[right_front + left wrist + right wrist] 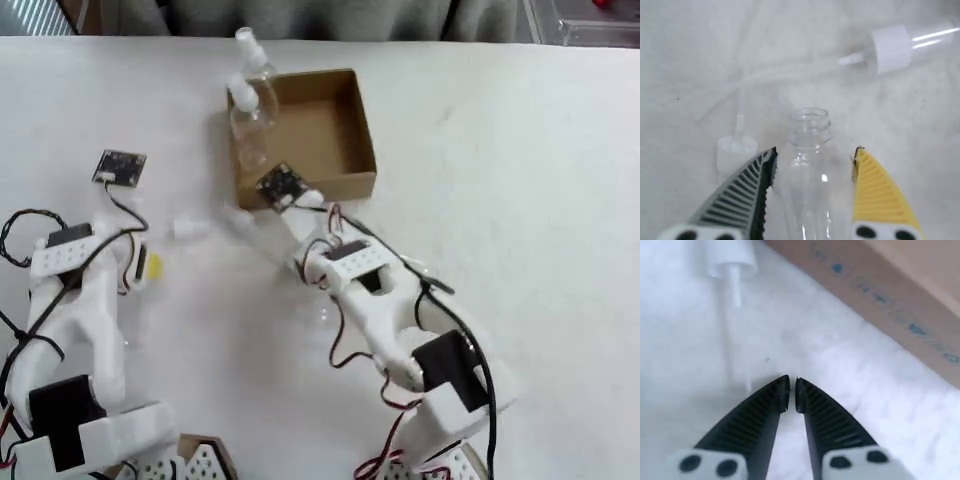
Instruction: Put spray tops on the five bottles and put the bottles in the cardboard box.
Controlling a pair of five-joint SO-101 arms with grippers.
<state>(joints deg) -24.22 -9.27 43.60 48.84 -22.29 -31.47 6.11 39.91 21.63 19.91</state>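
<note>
The uncapped bottle [812, 180] lies on the counter [690, 50] inside the spread left hand [816, 151], at the left of the overhead frame, its neck pointing straight away from the hand, a loose spray top [737, 147] just beside; the right hand [790, 385], pressed together, sits by the cardboard box [880, 295].

The left arm [70, 300] and right arm [385, 310] are white moulded plastic with black motor blocks, trailed by red and black cables [333, 352]. The left gripper [815, 152] pairs a grey-black ribbed finger with a yellow one — the right gripper [792, 381] has two black ribbed fingers on white, screw-holed bases.
</note>
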